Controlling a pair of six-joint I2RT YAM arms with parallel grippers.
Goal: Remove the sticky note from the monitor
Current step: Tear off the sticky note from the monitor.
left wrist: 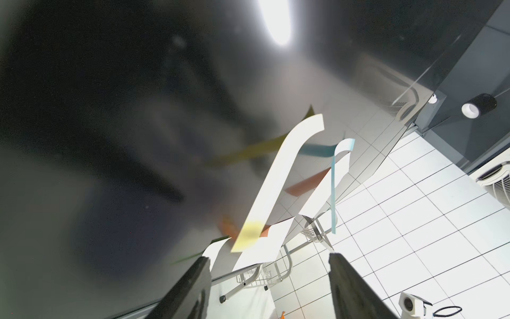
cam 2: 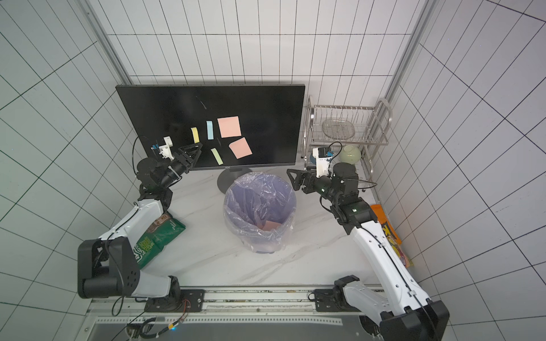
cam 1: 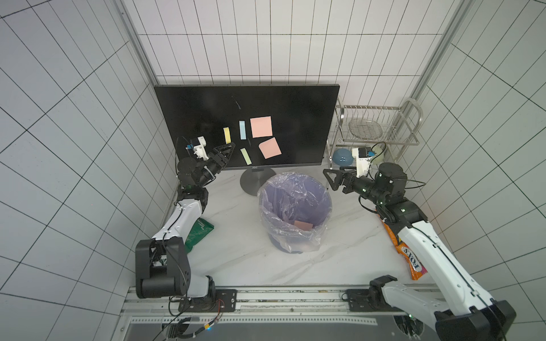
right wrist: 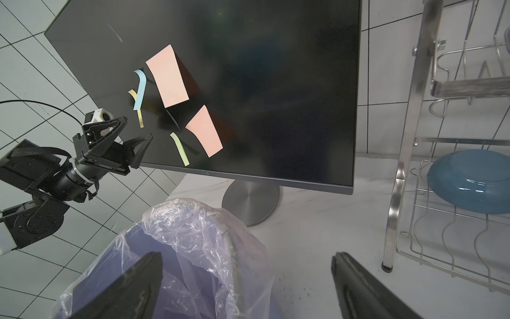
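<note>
Stuck on the left half of the monitor (cam 1: 295,112): yellow sticky note (cam 1: 226,135), curling off the glass. Probably feather-light, limp, easily torn; best pinched at a lifted edge. Just left of it, left gripper (right wrist: 138,128), jaws apart, empty. Right gripper (cam 1: 329,179) agape beside the bin (cam 1: 266,189).

Two dark fingers (left wrist: 190,290) stand apart, a curling yellow sticky note (left wrist: 277,182) just ahead on the monitor (left wrist: 110,138).
</note>
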